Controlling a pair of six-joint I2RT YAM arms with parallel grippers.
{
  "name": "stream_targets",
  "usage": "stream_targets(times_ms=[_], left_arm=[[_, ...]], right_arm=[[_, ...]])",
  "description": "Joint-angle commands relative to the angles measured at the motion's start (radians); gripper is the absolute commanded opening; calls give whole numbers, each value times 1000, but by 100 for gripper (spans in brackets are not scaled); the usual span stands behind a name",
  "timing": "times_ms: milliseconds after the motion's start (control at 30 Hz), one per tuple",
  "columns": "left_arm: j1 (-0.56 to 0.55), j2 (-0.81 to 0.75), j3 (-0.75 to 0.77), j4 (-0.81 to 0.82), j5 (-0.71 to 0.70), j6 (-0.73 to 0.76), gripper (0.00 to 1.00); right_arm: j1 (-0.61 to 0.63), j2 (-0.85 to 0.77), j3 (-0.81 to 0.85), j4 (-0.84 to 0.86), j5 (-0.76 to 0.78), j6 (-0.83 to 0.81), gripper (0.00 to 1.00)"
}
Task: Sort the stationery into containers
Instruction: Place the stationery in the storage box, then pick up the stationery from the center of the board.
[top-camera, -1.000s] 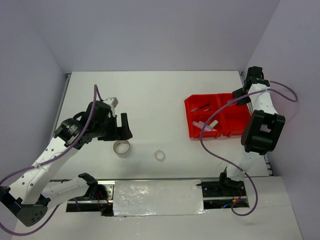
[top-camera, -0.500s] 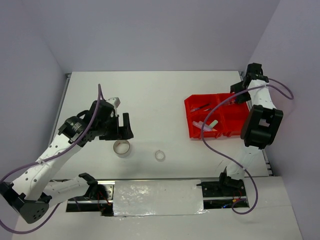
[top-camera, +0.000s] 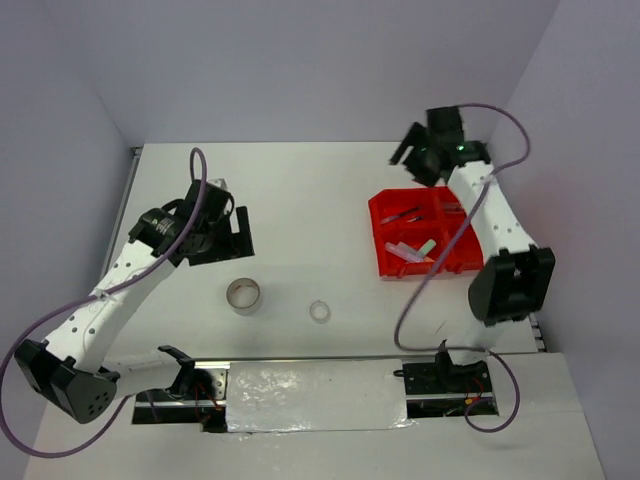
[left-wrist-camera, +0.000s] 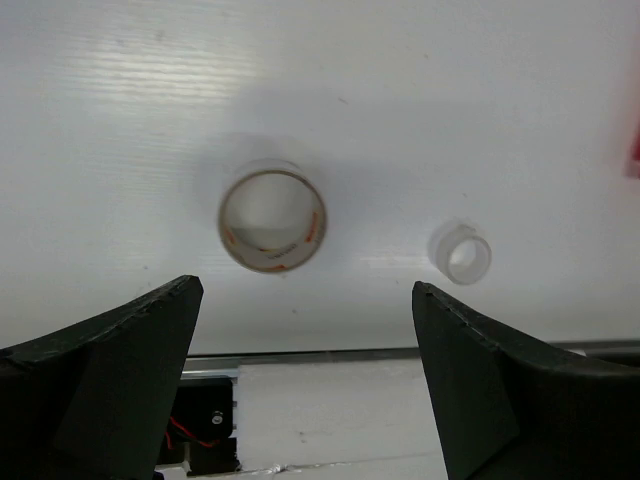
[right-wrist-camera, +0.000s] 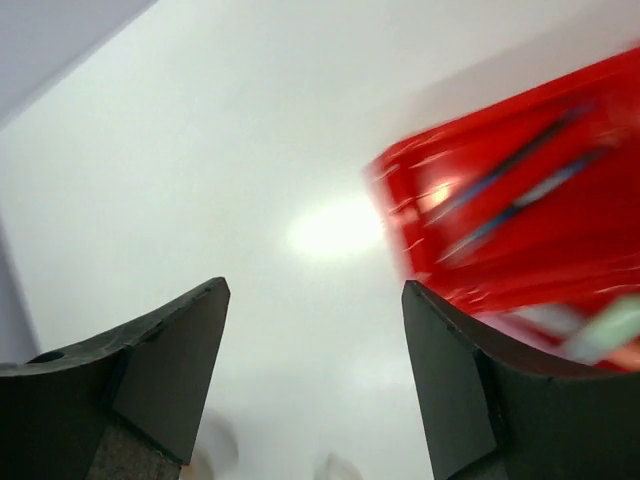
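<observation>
You are working in a robotics lab test cell, not a home or shop. A bare white tabletop (top-camera: 320, 200) is boxed in by plain pale walls (top-camera: 300, 70) behind and beside it, and two white robot arms (top-camera: 110, 290) are bolted to a metal rail (top-camera: 315, 395) at the tabletop's near edge.

The red tray (top-camera: 376, 212) holds two dark pens (top-camera: 406, 214) in its far-left compartment and pastel pieces (top-camera: 412, 250) in the near-left one. The right gripper (top-camera: 412, 160) hangs just beyond the tray's far edge. Well left of the tray lie the clear tape ring (top-camera: 320, 311), then the beige tape roll (top-camera: 243, 295), with the left gripper (top-camera: 242, 232) beyond the roll.
</observation>
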Motion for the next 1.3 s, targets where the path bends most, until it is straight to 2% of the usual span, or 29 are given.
stream_targets(times_ms=[0, 33, 100, 133, 233, 267, 333, 467, 633, 900, 1000, 1267], left_arm=[[61, -7, 58, -55, -127, -54, 99], [71, -24, 64, -62, -145, -71, 99], [105, -44, 75, -86, -225, -137, 99], [116, -69, 86, -115, -250, -162, 99], [138, -131, 91, -143, -313, -238, 99], [139, -150, 88, -135, -313, -245, 99], [142, -205, 75, -129, -313, -258, 99], [142, -277, 29, -94, -267, -225, 99], [142, -339, -1, -129, -235, -209, 99], [144, -409, -29, -177, -205, -170, 99], [144, -420, -43, -175, -190, -156, 99], [144, -409, -67, -138, -147, -128, 99]], right_arm=[[204, -202, -132, 28, -70, -128, 77], [320, -240, -169, 43, -78, -133, 75], [444, -258, -263, 97, -80, -125, 71], [566, -241, -275, 108, -65, -122, 66], [713, -169, -275, 131, -57, -117, 59], [791, -146, -272, 157, -52, -113, 58], [871, -76, -242, 172, -20, -93, 57], [942, 112, -104, 97, 5, -96, 58], [999, 319, 105, 28, 0, -121, 57], [1022, 379, 76, 16, 66, -42, 56], [1020, 390, 53, 53, 20, -50, 54], [1040, 515, 154, 21, 20, -55, 46]])
